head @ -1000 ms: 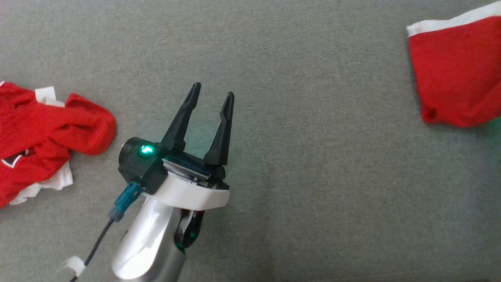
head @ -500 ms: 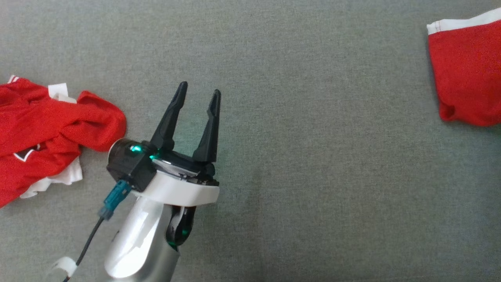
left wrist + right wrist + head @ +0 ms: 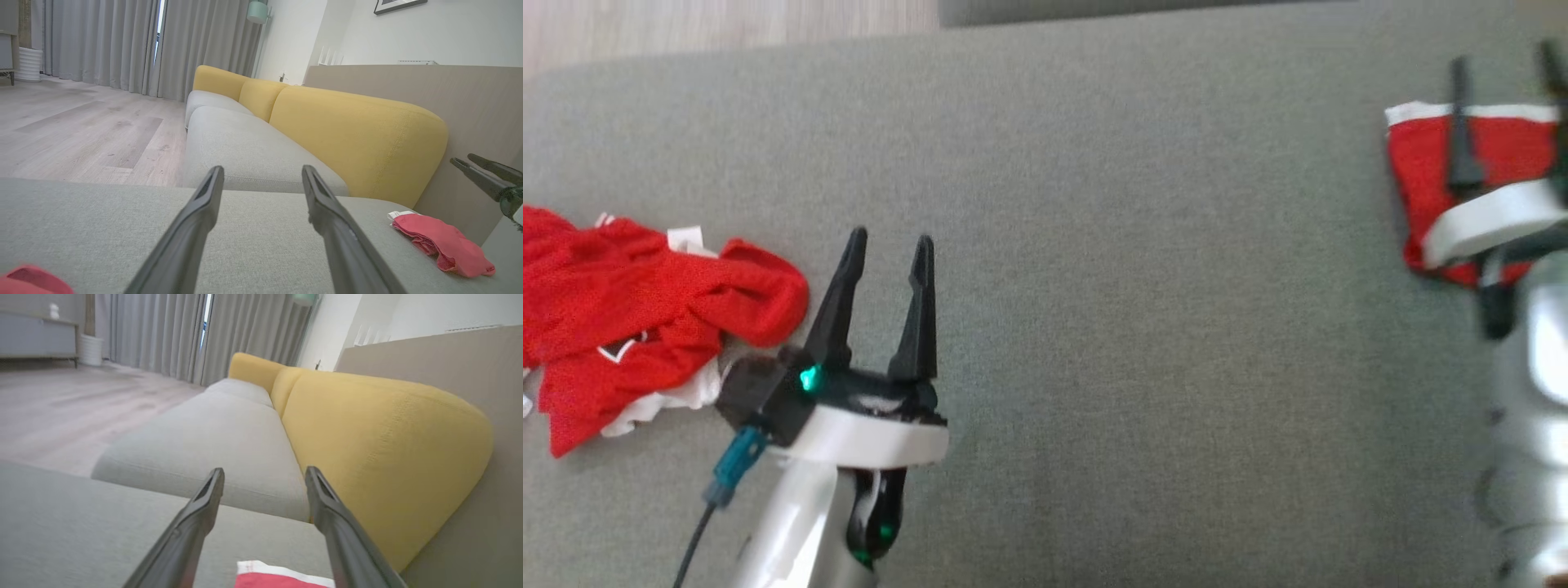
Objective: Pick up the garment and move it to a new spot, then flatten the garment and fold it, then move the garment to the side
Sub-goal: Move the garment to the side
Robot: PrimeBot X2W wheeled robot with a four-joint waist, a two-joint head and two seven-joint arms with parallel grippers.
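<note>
Though apart, garment (image 3: 1419, 167) beneath right fingers (image 3: 1463, 151).

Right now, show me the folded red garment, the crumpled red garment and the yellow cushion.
folded red garment (image 3: 1421, 180), head view, red cloth below its white edge.
crumpled red garment (image 3: 629, 286), head view, middle of the bunched cloth.
yellow cushion (image 3: 359, 134), left wrist view, face of the nearest cushion.

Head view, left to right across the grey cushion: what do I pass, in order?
In order: crumpled red garment → left claw, open and empty → bare stretch of grey cushion → folded red garment with a white band along its far edge.
</note>
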